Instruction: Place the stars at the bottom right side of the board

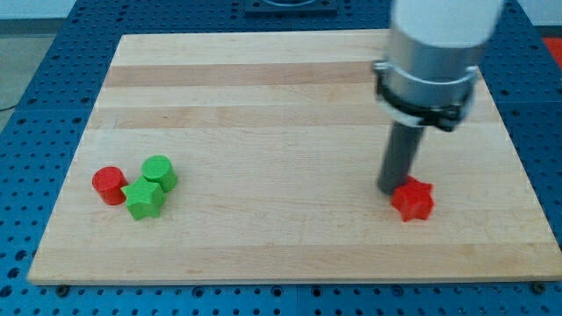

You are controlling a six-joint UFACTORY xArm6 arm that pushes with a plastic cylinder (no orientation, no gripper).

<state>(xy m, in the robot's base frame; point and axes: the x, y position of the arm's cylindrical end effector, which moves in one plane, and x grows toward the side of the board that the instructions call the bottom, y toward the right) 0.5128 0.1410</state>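
A red star block (413, 199) lies on the wooden board (290, 105) at the view's lower right. My tip (392, 188) stands right at the star's upper-left side, touching or nearly touching it. A green star block (144, 198) lies at the view's lower left, far from my tip.
A green cylinder (160, 172) sits just above and right of the green star, touching it. A red cylinder (109, 185) stands to the star's left. The board's bottom edge runs near the blocks. The blue perforated table surrounds the board.
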